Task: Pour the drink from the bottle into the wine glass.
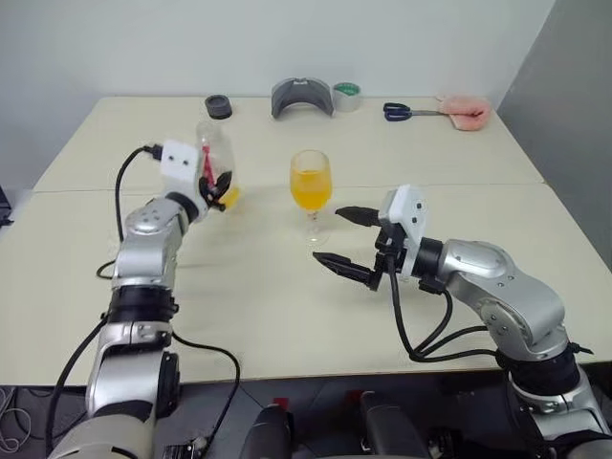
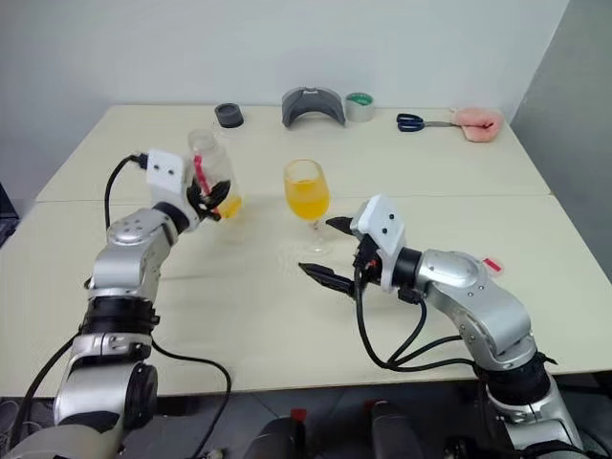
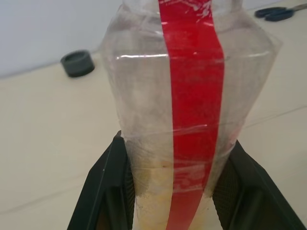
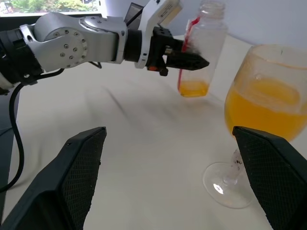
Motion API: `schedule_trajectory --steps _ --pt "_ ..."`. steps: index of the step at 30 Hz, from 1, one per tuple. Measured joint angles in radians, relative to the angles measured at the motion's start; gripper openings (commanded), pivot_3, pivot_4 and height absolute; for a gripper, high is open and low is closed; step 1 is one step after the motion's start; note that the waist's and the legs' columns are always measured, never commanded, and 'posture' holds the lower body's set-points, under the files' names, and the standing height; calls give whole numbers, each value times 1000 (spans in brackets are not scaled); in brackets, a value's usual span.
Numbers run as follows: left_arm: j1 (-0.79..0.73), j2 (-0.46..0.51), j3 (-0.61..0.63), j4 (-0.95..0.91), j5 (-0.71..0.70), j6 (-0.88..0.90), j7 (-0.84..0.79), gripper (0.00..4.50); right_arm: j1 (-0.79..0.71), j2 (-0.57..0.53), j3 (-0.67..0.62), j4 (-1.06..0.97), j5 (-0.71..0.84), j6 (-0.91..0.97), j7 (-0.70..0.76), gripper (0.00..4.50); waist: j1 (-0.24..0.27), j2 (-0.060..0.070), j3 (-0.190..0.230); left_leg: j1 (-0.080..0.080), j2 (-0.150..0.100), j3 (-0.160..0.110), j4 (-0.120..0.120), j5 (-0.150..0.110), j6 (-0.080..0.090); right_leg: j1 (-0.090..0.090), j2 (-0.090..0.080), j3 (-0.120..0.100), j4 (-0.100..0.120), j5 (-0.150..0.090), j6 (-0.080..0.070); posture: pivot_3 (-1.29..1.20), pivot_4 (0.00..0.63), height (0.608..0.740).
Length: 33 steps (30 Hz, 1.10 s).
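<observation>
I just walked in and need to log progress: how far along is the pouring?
Done, by the look of it: the clear stemmed wine glass holds orange-yellow drink well up its bowl. In hand: the left gripper clamps the upright clear plastic bottle with a red strip, with only a little drink at its bottom. The right gripper stands open beside the glass's foot. Left to do: probably just setting down and releasing the bottle.

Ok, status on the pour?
Left gripper shut on bottle, upright, nearly empty. Right gripper open beside wine glass, well filled. Nothing in the way.
</observation>
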Motion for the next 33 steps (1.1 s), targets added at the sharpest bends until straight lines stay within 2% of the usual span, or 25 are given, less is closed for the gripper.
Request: schedule_trajectory --steps 7,14,21,23,29,33 --pt "79 4 83 -21 -48 50 19 1712 -43 41 29 69 -63 -4 -24 4500 6 0 0 0 0 1 0 0 0 0 -1 1 0 0 0 0 150 740" --pt "113 3 86 -10 -55 -16 21 1712 -60 71 38 75 -76 -4 -29 4500 10 0 -1 0 0 1 0 -1 1 0 -1 1 0 0 0 0 150 740" --pt "150 3 85 7 -59 -39 22 4061 -68 99 26 85 -81 -3 -45 4500 10 0 -1 0 0 1 0 -1 1 0 -1 1 0 0 0 0 150 740" --pt "154 2 85 8 -58 -41 22 4487 -70 100 18 87 -81 -3 -46 4500 14 0 -1 0 0 1 0 -1 1 0 -1 0 0 0 0 0 150 740" --pt "185 2 65 -25 -52 -66 20 4487 -54 98 18 109 -86 -13 -42 4500 18 0 -1 0 0 1 -1 -1 1 0 -1 1 -1 0 0 0 150 740" --pt "265 1 55 -77 -42 -88 20 4487 19 83 17 127 -112 -67 -41 4500 18 0 -1 0 0 1 -1 -1 1 0 -2 2 -2 0 0 0 150 740"
